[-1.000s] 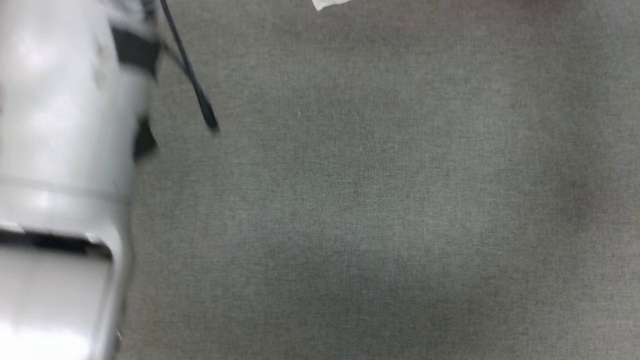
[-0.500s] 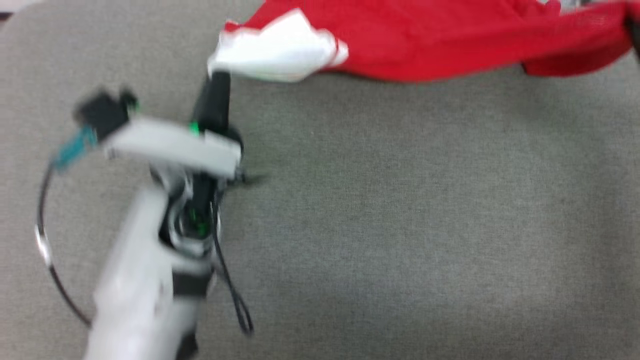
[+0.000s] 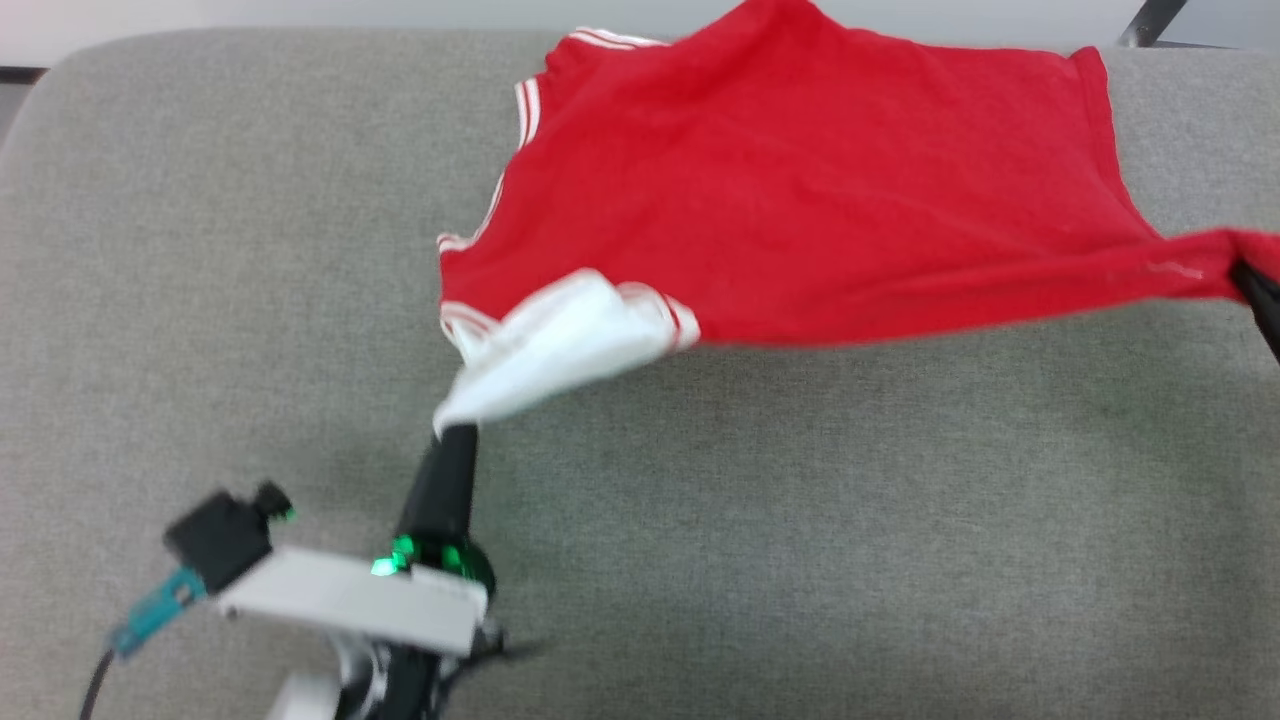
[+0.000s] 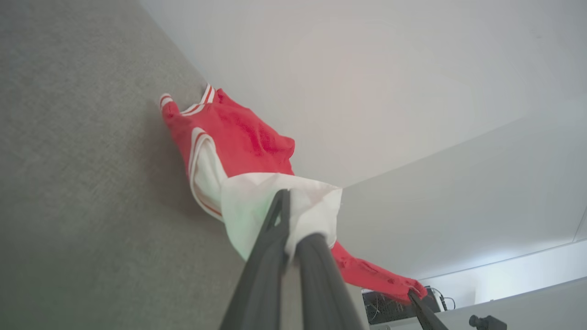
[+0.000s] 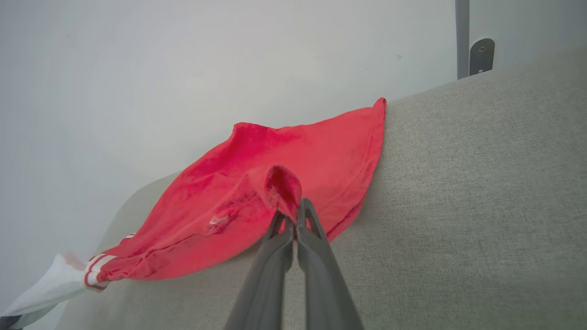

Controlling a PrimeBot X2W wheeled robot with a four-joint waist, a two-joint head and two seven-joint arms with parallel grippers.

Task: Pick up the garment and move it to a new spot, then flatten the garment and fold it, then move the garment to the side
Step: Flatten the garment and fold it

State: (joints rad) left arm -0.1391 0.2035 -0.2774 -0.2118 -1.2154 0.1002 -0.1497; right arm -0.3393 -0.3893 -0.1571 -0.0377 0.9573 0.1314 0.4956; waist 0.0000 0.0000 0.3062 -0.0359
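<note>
Your left gripper pinches only the white sleeve tip, your right gripper the red hem, stretching the garment across the far side of the grey surface; pull harder and the sleeve may slip free

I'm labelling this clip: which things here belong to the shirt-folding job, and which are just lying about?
In the job:
- garment, red with a white sleeve
- left gripper, shut on the white sleeve
- right gripper, shut on a red edge
- grey padded surface, the work area

Just about:
- metal bracket behind the surface
- dark box with cables
</note>
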